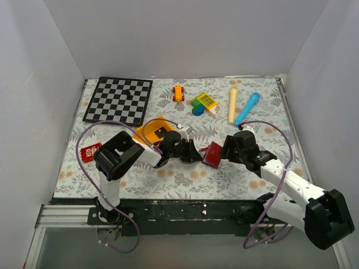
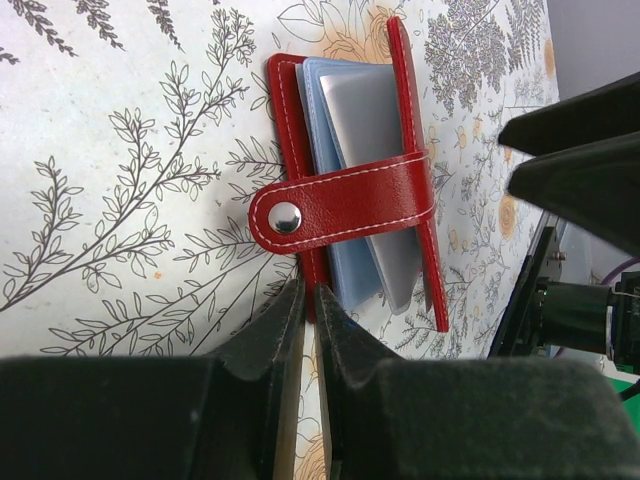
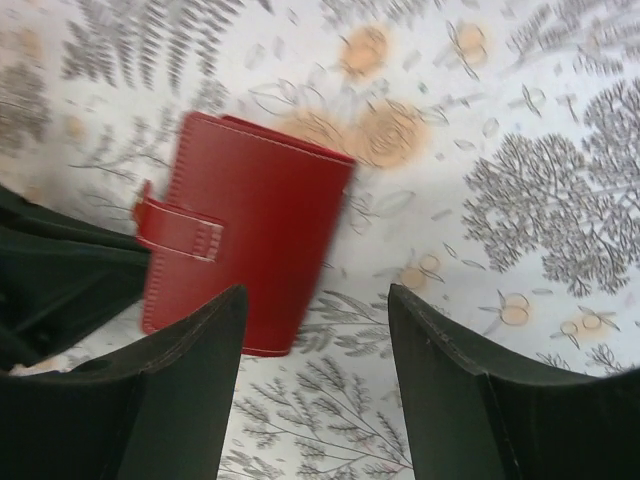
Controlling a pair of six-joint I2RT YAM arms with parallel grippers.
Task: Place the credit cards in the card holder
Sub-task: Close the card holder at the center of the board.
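The card holder (image 1: 213,154), a dark red folding case, lies on the floral cloth between my two grippers. In the left wrist view the card holder (image 2: 340,200) shows pale blue pockets, with its snap tab wrapped across them. My left gripper (image 2: 308,292) is shut on the edge of its red cover. My right gripper (image 3: 315,310) hovers open just right of the card holder (image 3: 245,235), its left finger over the case's lower edge and nothing between the fingers. A dark card lies in the yellow bin.
A yellow bin (image 1: 156,129) sits behind my left gripper (image 1: 195,153). A checkerboard (image 1: 119,100) lies at the back left, and a small red item (image 1: 90,152) at the left. A toy car (image 1: 178,93), coloured blocks (image 1: 203,102), a cream stick (image 1: 233,105) and a blue marker (image 1: 247,108) line the back.
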